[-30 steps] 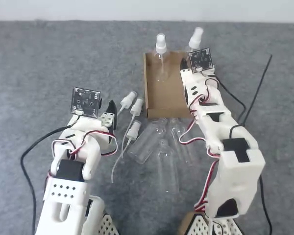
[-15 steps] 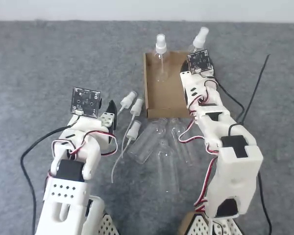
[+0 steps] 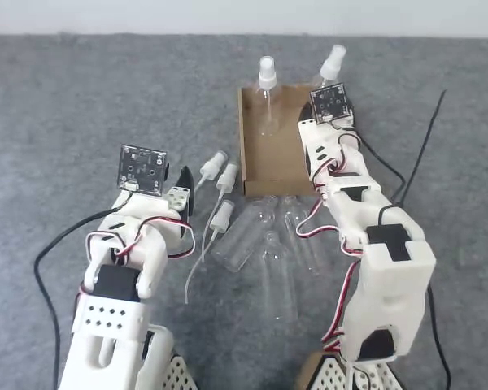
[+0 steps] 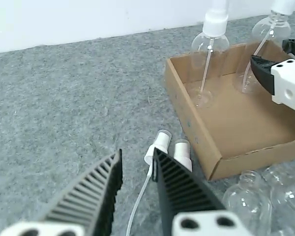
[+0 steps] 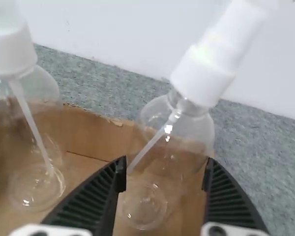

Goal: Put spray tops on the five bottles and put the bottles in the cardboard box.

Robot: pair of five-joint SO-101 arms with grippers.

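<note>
Two clear bottles with white spray tops stand upright in the cardboard box (image 3: 256, 162): one (image 3: 267, 85) at its far left, the other (image 5: 172, 132) at its far right. My right gripper (image 5: 164, 164) is open, one finger on each side of that far-right bottle, whose top leans. My left gripper (image 4: 137, 153) is mostly shut and holds nothing, low over the carpet just short of two loose spray tops (image 4: 160, 142). Three spray tops (image 3: 221, 175) lie left of the box. Three bottles without tops (image 3: 268, 240) lie on their sides in front of the box.
Grey carpet (image 3: 89, 97) covers the table, with a white wall along the far edge. The right arm (image 3: 350, 187) stretches over the box's right side, and its cables (image 3: 427, 154) trail to the right. Dip tubes (image 3: 197, 260) from the spray tops stretch toward the left arm.
The right arm has shifted slightly over the box, and the far-right bottle's spray top now sits a little further right. The left arm has not moved.
</note>
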